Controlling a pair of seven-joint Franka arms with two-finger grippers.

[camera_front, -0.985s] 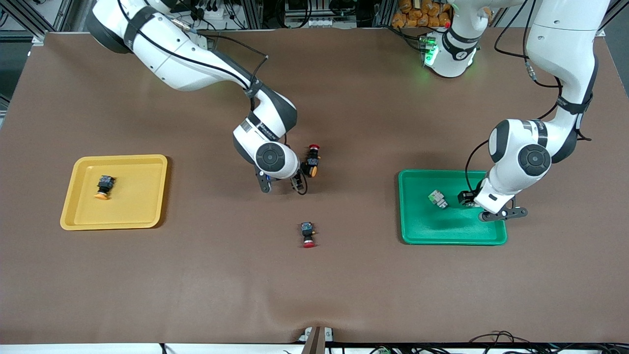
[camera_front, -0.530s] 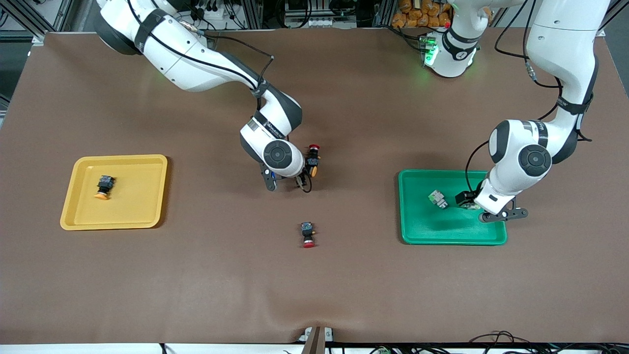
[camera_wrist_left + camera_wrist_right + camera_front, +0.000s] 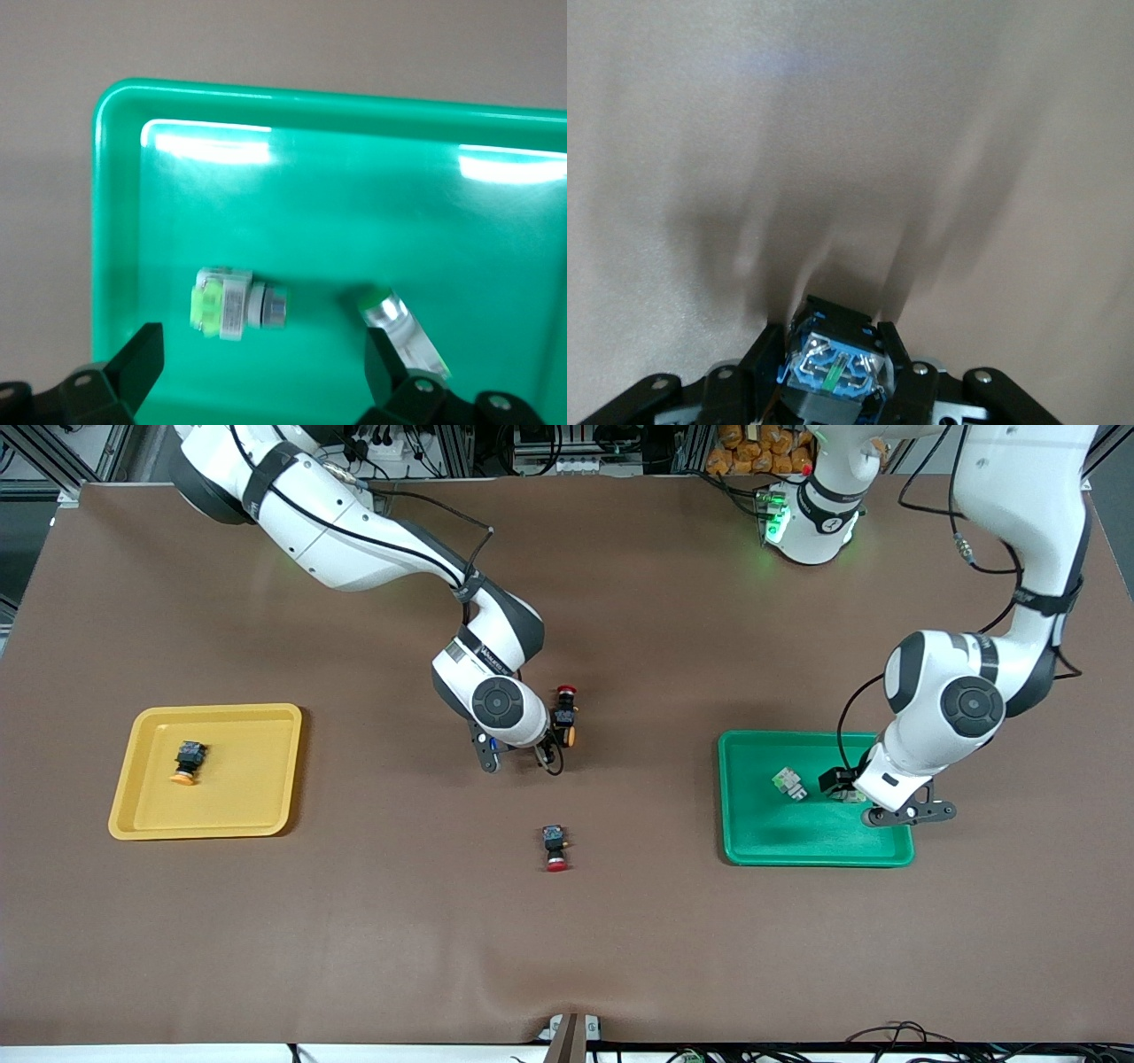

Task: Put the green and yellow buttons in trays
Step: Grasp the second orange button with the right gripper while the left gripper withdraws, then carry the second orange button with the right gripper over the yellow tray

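Green and yellow buttons: four small push-button switches, two pale-bodied with green, two black-bodied with orange-yellow caps.
Green pair: both lie in the shallow green plastic tray [image 3: 753, 841]. One pale switch with a green end [image 3: 788, 784] rests on its side on the tray floor; the second green-capped switch [image 3: 400, 326] lies beside it, below one finger of the left gripper.
Left gripper [image 3: 852, 795]: well above the green tray, fingers spread wide, nothing between them.
Yellow pair: one black switch with an orange cap [image 3: 186, 763] lies in the shallow yellow plastic tray [image 3: 266, 815] at the right arm's end. The other orange-capped switch [image 3: 567, 733] is at mid-table.
Right gripper [image 3: 540, 751]: at mid-table, fingers narrowed around that switch's body; right wrist view shows its blue terminal end [image 3: 835, 363] between the pads.
Red-capped switches: one [image 3: 564, 694] just beside the gripped switch, another [image 3: 555, 847] nearer the front camera, both on the brown table mat [image 3: 354, 921].
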